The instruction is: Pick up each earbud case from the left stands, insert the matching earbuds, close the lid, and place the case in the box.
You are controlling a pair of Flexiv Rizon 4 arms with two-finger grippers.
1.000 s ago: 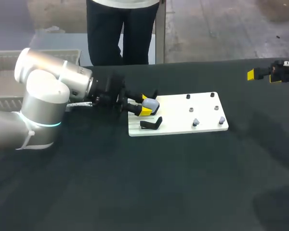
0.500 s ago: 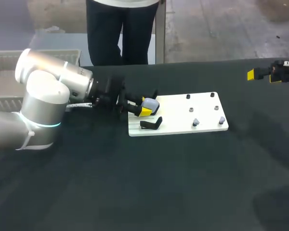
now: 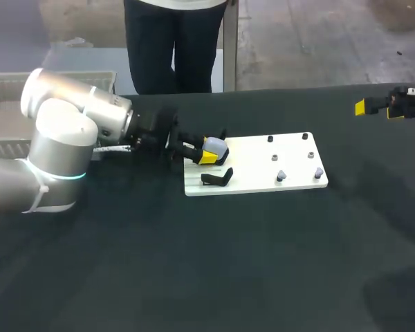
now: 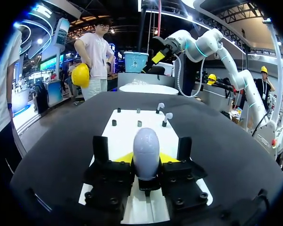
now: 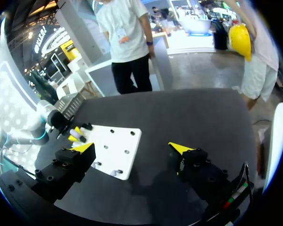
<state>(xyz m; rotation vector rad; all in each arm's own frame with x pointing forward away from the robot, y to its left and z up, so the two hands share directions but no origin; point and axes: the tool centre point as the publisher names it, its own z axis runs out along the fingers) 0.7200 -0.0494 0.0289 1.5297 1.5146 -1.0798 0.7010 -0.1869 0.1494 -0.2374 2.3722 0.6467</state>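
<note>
Now held: the earbud case (image 3: 216, 146) sits between the yellow fingers (image 4: 126, 158) of the left gripper (image 3: 207, 153), which pinch it from both sides.
Case place: at the 9 o'clock end of the white board (image 3: 263, 169); whether it rests on its stand or is free of it, I cannot tell.
Long axis: in the left wrist view the case points straight ahead along the fingers, so in the head view it runs about from 9 to 3 o'clock.
Earbuds: two pale earbuds (image 3: 281, 176) stand on the board toward 4 o'clock from the case, well apart from it.
Nearer arm: the left one, by far. The right gripper (image 3: 377, 106) hangs at 2 o'clock from the board, near the far edge of the tabletop (image 3: 194, 263). Its fingers are spread, with nothing between them.
Obstacle: a black stand (image 3: 218, 179) is just at 6 o'clock of the case, so I judge that the lift should go upward first.
Box: the box (image 3: 3, 104) is at 9 to 10 o'clock from the case, behind the left arm.
Room: I judge the widest room for moving is toward 6 o'clock of the board.
</note>
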